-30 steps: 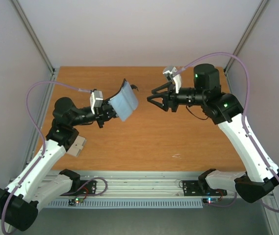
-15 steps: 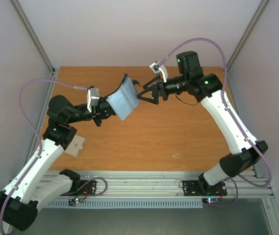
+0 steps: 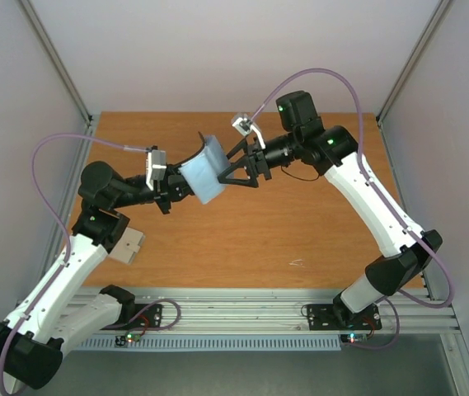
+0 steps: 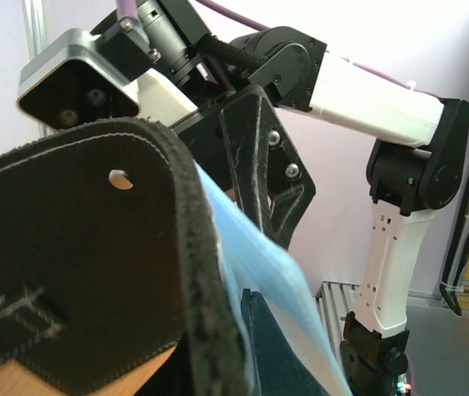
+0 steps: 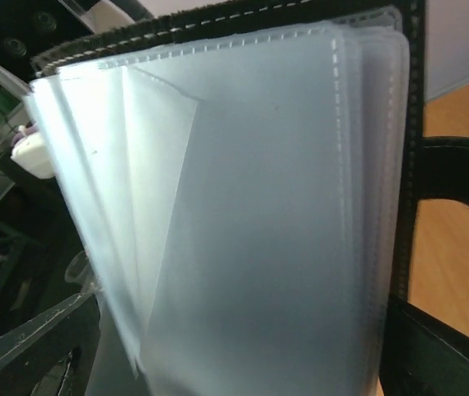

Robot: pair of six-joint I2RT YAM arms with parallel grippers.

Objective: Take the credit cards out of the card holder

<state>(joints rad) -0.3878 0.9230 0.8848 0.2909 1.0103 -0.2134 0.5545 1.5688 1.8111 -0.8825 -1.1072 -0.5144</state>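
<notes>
The left fingers (image 3: 172, 188) pinch the black cover of the card holder (image 3: 204, 169) and hold it open in the air above the desk (image 3: 300, 231). Its pale plastic sleeves (image 5: 242, 206) fan toward the right fingers (image 3: 224, 167), which are spread wide at the sleeve edges. No card can be made out. The right fingers could close on a bare sleeve. They could also shove the floppy holder and twist it out of the left pinch.

The black card holder (image 4: 77, 256) is filling the frame from 7 to 10 o'clock, its pale blue sleeves (image 4: 259, 285) fanning out toward 5 o'clock. The right gripper (image 4: 250, 177) is hanging just behind it at 12 o'clock, its white arm (image 4: 382, 99) stretching toward 3 o'clock.
</notes>
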